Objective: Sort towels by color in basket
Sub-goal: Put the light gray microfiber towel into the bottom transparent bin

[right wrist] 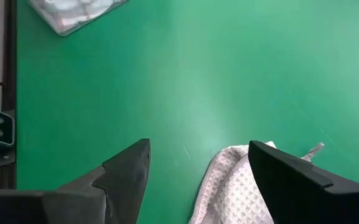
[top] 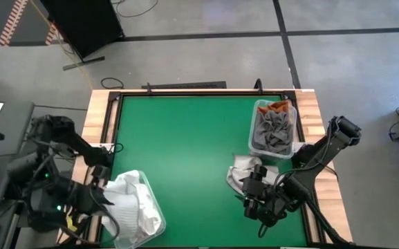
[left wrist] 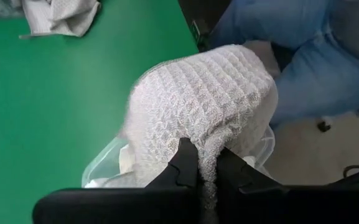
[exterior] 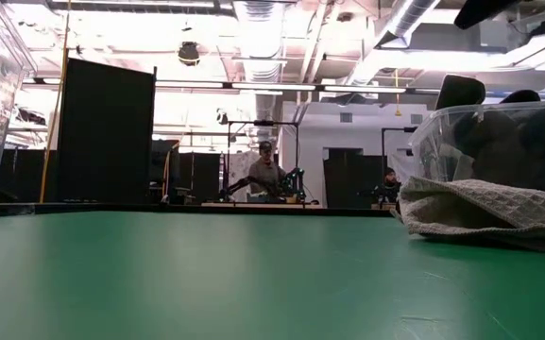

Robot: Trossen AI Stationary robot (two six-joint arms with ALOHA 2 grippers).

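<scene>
My left gripper (left wrist: pixel 207 155) is shut on a white waffle-weave towel (left wrist: pixel 198 93) above the clear basket (top: pixel 151 207) at the table's near left, which holds more white towels (top: pixel 133 211). My right gripper (right wrist: pixel 200 144) stands open over a pale towel (right wrist: pixel 235 186) lying on the green table at the near right (top: pixel 244 169). A second clear basket (top: pixel 292 111) at the far right holds dark grey towels (top: pixel 272 131) and a rust-orange towel (top: pixel 279 106). My left gripper pinches a bunched part of the white towel (left wrist: pixel 208 171) between its two fingers, which slant downward. The cloth bulges out beyond the fingertips over the basket's rim (left wrist: pixel 104 158). Whether its far end rests on the towels inside, I cannot tell.
The middle of the green table (top: pixel 185 152) lies bare between the two baskets. A wooden frame (top: pixel 99 117) borders the table. A person in blue trousers (left wrist: pixel 303 56) sits just past the near left basket. In the low view the pale towel (exterior: pixel 480 212) lies before the right basket (exterior: pixel 499 132).
</scene>
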